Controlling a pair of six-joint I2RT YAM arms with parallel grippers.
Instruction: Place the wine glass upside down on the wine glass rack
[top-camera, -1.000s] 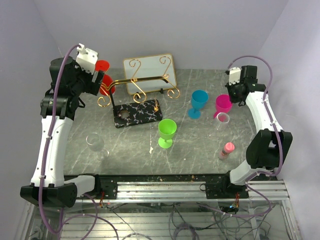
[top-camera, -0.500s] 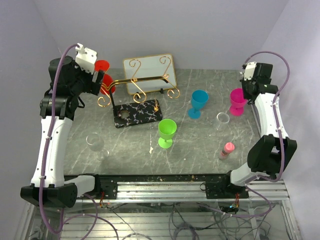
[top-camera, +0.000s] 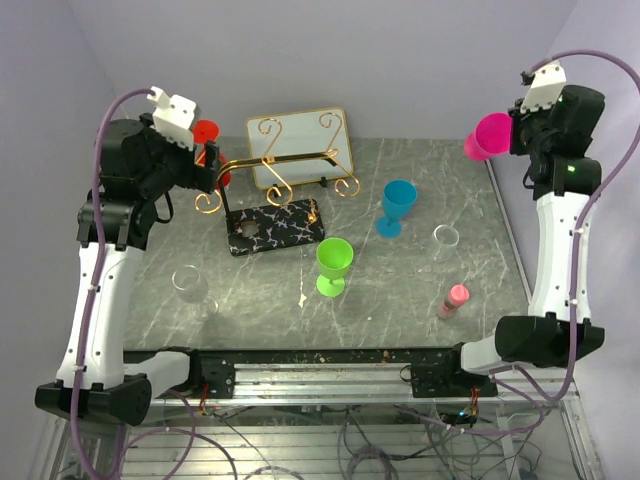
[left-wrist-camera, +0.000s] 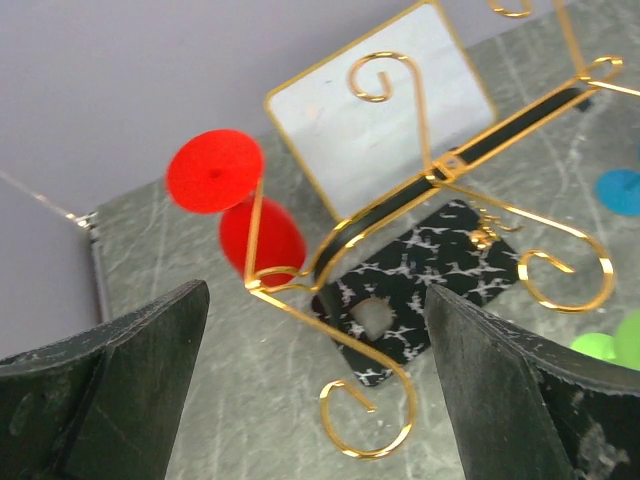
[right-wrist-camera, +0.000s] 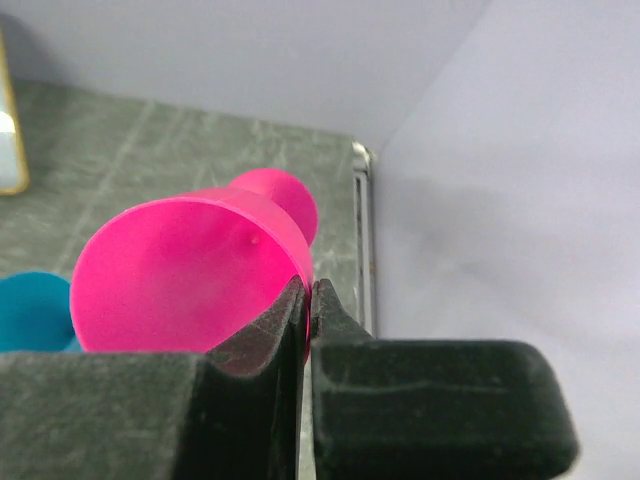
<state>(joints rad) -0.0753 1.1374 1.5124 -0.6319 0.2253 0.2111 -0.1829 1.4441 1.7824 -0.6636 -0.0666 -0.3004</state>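
Pinched shut with the right gripper (right-wrist-camera: 308, 295) on the rim of the pink wine glass (right-wrist-camera: 190, 270), up high, well above the surface (top-camera: 400, 290). Glass tipped on its side, foot pointing away from the gripper. Next, most likely: carry it over to the wine glass rack (top-camera: 285, 158), far off to that gripper's left and lower down. Go slow and squeeze firmly, with only a thin bit of rim pinched between the jaws, easy to lose. Stay up above the blue glass (top-camera: 398, 205) and the green glass (top-camera: 333, 262) on the way. Turn the wrist to get the cup facing down and the foot on top, then slide the stem into the gold bar. Pick a free spot, away from the red glass (left-wrist-camera: 260, 240) hanging upside down just below the left gripper (left-wrist-camera: 318, 288), spread wide open and holding nothing. Mind that gripper too, and no bumping the rack over.
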